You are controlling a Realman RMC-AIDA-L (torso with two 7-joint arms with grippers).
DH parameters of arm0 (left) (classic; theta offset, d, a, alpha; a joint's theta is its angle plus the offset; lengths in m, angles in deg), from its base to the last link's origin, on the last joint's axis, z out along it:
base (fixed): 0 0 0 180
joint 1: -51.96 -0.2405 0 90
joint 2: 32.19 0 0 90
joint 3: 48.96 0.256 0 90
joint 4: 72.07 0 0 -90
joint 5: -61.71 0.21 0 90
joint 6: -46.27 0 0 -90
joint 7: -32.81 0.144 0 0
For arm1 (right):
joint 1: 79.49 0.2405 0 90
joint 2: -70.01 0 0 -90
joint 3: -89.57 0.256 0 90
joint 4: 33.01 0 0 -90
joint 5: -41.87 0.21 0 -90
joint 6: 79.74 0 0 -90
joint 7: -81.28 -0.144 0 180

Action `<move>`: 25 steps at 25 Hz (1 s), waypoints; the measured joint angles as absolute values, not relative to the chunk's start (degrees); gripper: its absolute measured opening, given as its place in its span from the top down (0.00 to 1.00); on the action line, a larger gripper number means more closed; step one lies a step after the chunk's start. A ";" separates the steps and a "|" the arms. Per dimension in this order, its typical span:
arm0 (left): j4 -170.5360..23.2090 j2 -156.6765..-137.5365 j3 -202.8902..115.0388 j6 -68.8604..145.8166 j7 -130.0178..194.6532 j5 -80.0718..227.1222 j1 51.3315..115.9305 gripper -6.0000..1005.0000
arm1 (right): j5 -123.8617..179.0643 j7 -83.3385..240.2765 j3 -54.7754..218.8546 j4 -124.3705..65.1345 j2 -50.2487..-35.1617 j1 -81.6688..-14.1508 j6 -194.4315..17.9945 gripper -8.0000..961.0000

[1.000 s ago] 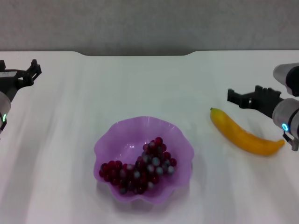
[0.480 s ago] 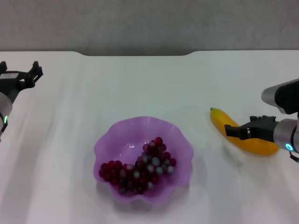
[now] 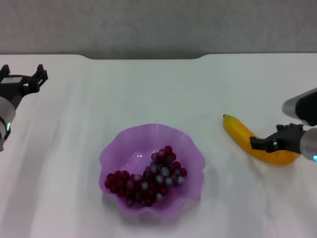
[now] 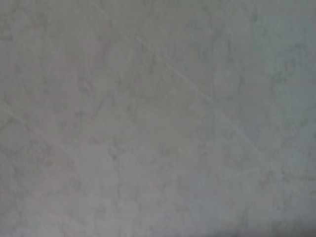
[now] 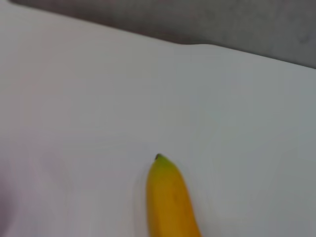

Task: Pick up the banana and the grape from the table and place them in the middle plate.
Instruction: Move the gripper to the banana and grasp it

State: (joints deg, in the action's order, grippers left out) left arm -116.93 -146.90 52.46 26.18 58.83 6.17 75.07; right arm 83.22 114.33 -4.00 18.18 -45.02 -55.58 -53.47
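Note:
The banana (image 3: 238, 134) lies on the white table (image 3: 148, 89) at the right, its dark green tip pointing to the far left; its tip end also shows in the right wrist view (image 5: 170, 202). My right gripper (image 3: 258, 142) is low at the banana's middle, open, with one dark finger (image 3: 265, 144) in front of the fruit and the other hidden behind it. The grape bunch (image 3: 148, 181) lies inside the purple middle plate (image 3: 111, 153) at the centre front. My left gripper (image 3: 24, 74) is open and empty at the table's far left.
The table's back edge (image 3: 148, 57) runs along a grey wall. The left wrist view shows only the grey wall.
My right gripper has come down from beside the banana's far side onto its middle and drawn back to the right. The left arm has barely moved. Banana and grapes have not moved.

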 joint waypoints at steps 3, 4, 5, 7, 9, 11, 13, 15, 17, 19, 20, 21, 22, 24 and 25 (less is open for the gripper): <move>-116.83 -146.91 52.45 26.16 58.83 6.17 75.11 0.11 | 82.75 114.88 -6.68 18.28 -45.14 -55.55 -54.49 0.15; -116.83 -146.91 52.44 26.15 58.83 6.17 75.13 0.11 | 82.75 114.89 -7.57 18.28 -45.14 -55.48 -54.91 0.15; -116.85 -146.91 52.42 26.15 58.83 6.17 75.15 0.11 | 82.71 114.89 -8.54 18.10 -45.14 -55.33 -55.12 0.15; -116.95 -146.91 52.38 26.15 58.83 6.17 75.17 0.11 | 82.64 114.91 -9.85 17.62 -45.14 -55.02 -55.28 0.16; -117.00 -146.92 52.37 26.14 58.83 6.17 75.17 0.11 | 82.57 114.92 -10.37 17.19 -45.13 -54.91 -55.30 0.16; -117.01 -146.95 52.37 26.14 58.83 6.17 75.17 0.11 | 82.52 114.92 -10.37 17.02 -45.13 -55.09 -55.31 0.16; -117.02 -146.96 52.37 26.14 58.83 6.17 75.17 0.11 | 82.51 114.87 -10.09 16.69 -45.12 -55.34 -55.42 0.16; -117.04 -146.97 52.37 26.14 58.83 6.17 75.17 0.11 | 82.49 114.84 -9.96 15.76 -45.08 -55.44 -55.96 0.16; -117.03 -146.97 52.37 26.14 58.83 6.17 75.16 0.11 | 82.48 114.86 -9.96 14.81 -45.07 -55.32 -56.59 0.16; -117.02 -146.97 52.37 26.14 58.83 6.17 75.16 0.11 | 82.48 114.89 -9.99 14.21 -45.06 -55.21 -56.91 0.16; -117.01 -146.97 52.38 26.14 58.83 6.17 75.16 0.11 | 82.47 114.90 -9.96 14.08 -45.06 -55.21 -57.07 0.16; -116.99 -146.97 52.37 26.14 58.83 6.17 75.16 0.11 | 82.47 114.90 -9.96 14.04 -45.05 -55.27 -57.23 0.16; -116.97 -146.97 52.37 26.15 58.83 6.17 75.16 0.11 | 82.47 114.89 -9.96 14.02 -45.05 -55.32 -57.39 0.16; -116.94 -146.97 52.37 26.15 58.83 6.17 75.16 0.11 | 82.47 114.89 -9.99 13.95 -45.04 -55.38 -57.47 0.16; -116.93 -146.97 52.37 26.15 58.83 6.17 75.16 0.11 | 82.47 114.89 -10.04 13.83 -45.04 -55.37 -57.49 0.16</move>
